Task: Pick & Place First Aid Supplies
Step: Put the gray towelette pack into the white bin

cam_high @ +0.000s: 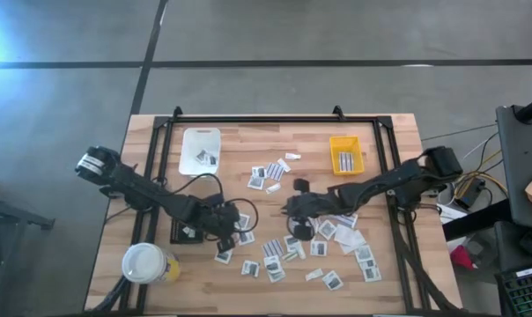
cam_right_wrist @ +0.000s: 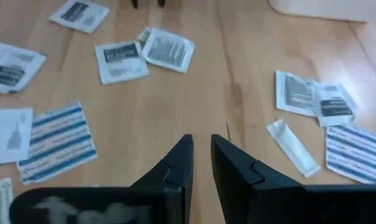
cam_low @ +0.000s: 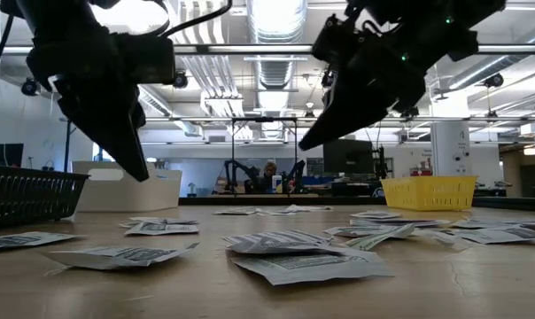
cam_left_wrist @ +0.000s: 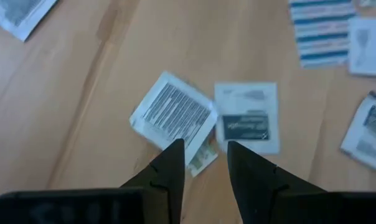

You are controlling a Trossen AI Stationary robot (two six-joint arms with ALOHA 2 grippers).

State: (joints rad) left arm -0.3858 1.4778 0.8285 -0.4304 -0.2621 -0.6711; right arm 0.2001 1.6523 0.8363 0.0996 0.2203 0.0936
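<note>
**Both end effectors empty above scattered packets**

Nearest the front edge of the desk (cam_high: 160, 141) lie the first aid packets (cam_high: 275, 264), well over twenty flat white pieces strewn across the middle and right (exact count not possible; several overlap). One white-topped yellow cup (cam_high: 144, 262) stands at the front left. One black tray (cam_high: 185, 231) sits just left of the left end effector (cam_high: 233, 226).

Left end effector: fingers (cam_left_wrist: 169, 171) parted by a narrow gap, grasping nothing, poised over two adjacent packets (cam_left_wrist: 175, 115). Right end effector (cam_high: 294, 211): fingers (cam_right_wrist: 178, 165) nearly together with a slim gap, grasping nothing, above bare wood between packets and two striped strips (cam_right_wrist: 54, 140).

Farther back: a small cluster of about five packets (cam_high: 268, 174), one white tray (cam_high: 201, 148) holding a few, and one yellow tray (cam_high: 346, 154) with contents.
</note>
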